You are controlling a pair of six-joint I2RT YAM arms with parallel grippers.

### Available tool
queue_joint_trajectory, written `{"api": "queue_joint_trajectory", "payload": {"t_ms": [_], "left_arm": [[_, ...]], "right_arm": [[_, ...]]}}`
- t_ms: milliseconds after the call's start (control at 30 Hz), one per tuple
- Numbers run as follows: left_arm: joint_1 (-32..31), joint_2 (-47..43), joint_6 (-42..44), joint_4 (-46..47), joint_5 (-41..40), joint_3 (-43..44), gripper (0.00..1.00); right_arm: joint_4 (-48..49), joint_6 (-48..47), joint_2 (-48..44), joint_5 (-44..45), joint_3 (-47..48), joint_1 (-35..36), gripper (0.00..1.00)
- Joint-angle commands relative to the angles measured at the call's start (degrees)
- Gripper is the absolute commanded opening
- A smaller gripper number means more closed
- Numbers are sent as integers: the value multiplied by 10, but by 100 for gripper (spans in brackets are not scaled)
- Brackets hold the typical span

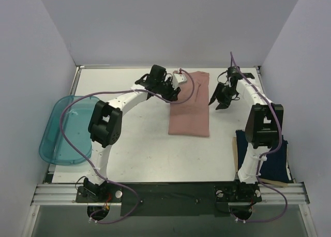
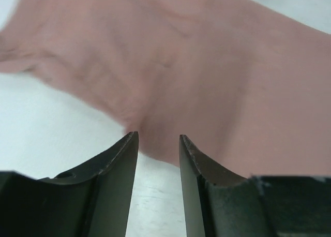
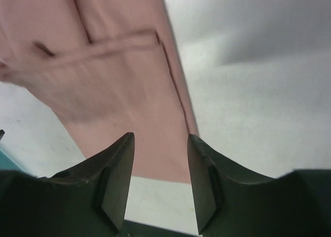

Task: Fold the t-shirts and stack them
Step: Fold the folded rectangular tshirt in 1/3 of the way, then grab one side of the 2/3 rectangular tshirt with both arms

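Left hand (image 1: 174, 93): fingers (image 2: 121, 167) apart with a narrow gap and nothing between them. In the top view it sits over the far left edge of the pink shirt (image 1: 189, 105). In the left wrist view the cloth edge lies just ahead of the fingertips; whether they touch it cannot be told.

Right hand (image 1: 216, 101): its fingers are spread and nothing is gripped. In the top view it sits just beside the right edge of the pink shirt, about midway along its length and apart from the cloth. In the right wrist view the shirt fills the area ahead of the tips, and a hemmed fold runs across the cloth.

Pink shirt: folded into a long, narrow rectangle. It lies flat on the desk (image 1: 139, 144), at the centre of the far half, with its long axis running near to far.

Navy shirt (image 1: 274, 162): lies at the near right corner of the desk, partly hidden by the right arm and well apart from the pink shirt. How it is folded cannot be told. A tan sheet (image 1: 235, 151) shows along its left edge.

Tray (image 1: 64, 131): translucent teal, at the left edge of the desk and overhanging it, well apart from both shirts.

Desk: white surface, with pale walls on the left, far and right sides.
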Motion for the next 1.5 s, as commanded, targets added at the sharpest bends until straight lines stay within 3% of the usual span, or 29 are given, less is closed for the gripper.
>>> {"api": "queue_joint_trajectory", "payload": {"t_ms": [0,100,167,233,500,700,800,867,967,1067,1100,1133,1167,1467], "left_arm": [[-4,-41,197,-270,264,12,47],[-21,-48,317,-368,249,-6,53],[-29,-53,346,-367,216,-39,77],[-41,-59,350,-346,182,-62,85],[-80,-73,351,-214,32,-163,88],[-103,-75,326,-191,16,-185,75],[-113,-73,316,-189,-6,-186,71],[-115,-73,301,-177,-27,-190,62],[-115,-75,277,-160,-57,-190,54],[-116,-78,272,-158,-64,-186,29],[-116,-79,272,-158,-64,-187,21],[-116,-81,271,-161,-63,-186,5],[-117,-83,268,-170,-60,-185,0],[-110,-137,290,-355,7,-145,0]], "right_arm": [[-36,-5,-93,35,-129,34,48],[-17,25,-146,34,-242,41,54],[6,43,-159,26,-291,52,56],[30,60,-165,17,-321,59,57],[142,136,-172,49,-396,59,57],[190,173,-172,36,-447,65,51],[204,179,-166,35,-466,64,37],[217,182,-165,32,-473,62,28],[228,184,-157,23,-469,59,22],[233,187,-160,21,-475,57,6],[234,183,-165,19,-478,55,3],[233,181,-170,16,-481,51,0],[230,170,-183,15,-485,48,0],[66,41,-295,-20,-468,74,0]]}}
